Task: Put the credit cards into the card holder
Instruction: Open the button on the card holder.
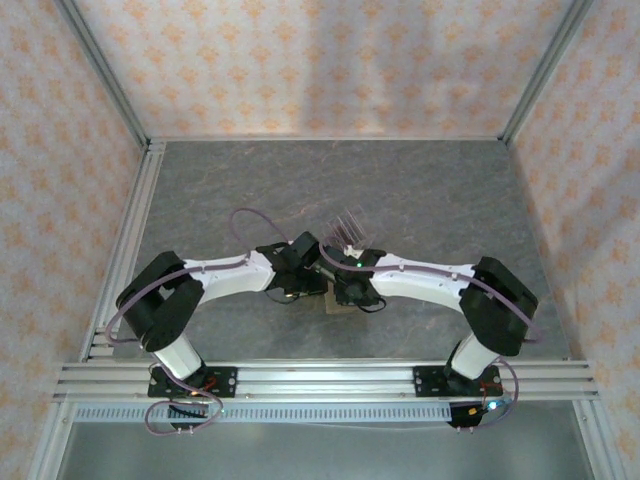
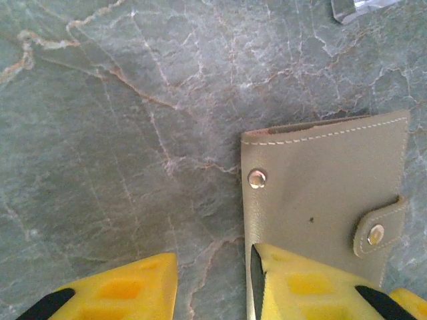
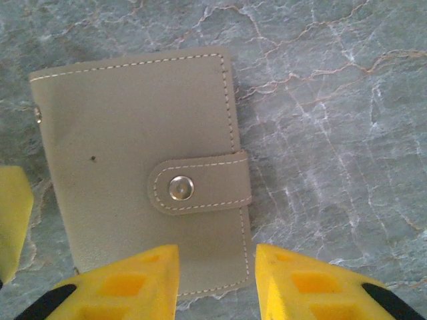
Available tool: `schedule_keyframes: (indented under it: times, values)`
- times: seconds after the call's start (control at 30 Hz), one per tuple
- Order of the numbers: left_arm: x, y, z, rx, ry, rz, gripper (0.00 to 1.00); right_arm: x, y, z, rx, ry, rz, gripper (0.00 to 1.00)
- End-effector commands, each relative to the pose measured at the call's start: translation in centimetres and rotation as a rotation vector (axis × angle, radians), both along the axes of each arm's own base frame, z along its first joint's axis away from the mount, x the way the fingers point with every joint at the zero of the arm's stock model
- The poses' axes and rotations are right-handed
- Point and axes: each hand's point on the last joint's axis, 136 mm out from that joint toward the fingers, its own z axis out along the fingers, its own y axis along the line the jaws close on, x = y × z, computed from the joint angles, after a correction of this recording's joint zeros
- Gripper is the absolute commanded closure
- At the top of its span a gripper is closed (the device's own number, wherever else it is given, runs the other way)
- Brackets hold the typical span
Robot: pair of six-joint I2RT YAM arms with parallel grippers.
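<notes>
Left gripper [image 2: 215,270] and right gripper [image 3: 217,267] hang part-open, holding nothing. Each straddles an opposite edge of the flat tan-brown stitched card holder [image 3: 133,133], which lies snapped shut on the grey marble tabletop [image 3: 333,100]. We judge they are bracing it for opening.

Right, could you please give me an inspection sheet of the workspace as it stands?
Surface: grey veined table, flat.
Job's things: holder lies flat, strap closed over its front.
Clutter: clear stand beyond the pincers, holding dark slats, perhaps the cards; too small to tell.
Grippers: left pincer open, one finger over the holder's edge; right pincer open, astride the holder's strap-side edge.
Cables: purplish cables loop along both arms and at the bases.
Surroundings: patterned walls, aluminium frame.
</notes>
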Motion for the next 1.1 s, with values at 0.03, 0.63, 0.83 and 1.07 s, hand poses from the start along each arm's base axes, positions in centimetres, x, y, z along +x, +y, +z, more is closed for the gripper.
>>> schedule_keyframes:
  times: [0.03, 0.63, 0.83, 1.07]
  values:
    - [-0.1, -1.1, -0.1, 0.009, -0.010, -0.049, 0.65, 1.9, 1.7, 0.5, 0.052, -0.054, 0.008, 0.65]
    - [-0.1, -0.8, -1.1, 0.004, 0.029, -0.027, 0.65, 4.1, 3.8, 0.6, 0.194, -0.047, 0.037, 0.65]
    - [0.1, -0.9, -1.1, 0.009, 0.037, -0.035, 0.65, 4.8, 3.5, -0.2, 0.137, -0.052, 0.052, 0.66]
    - [0.0, -0.7, -1.1, 0.018, 0.040, -0.034, 0.65, 4.7, 2.5, -2.0, 0.070, -0.036, 0.057, 0.68]
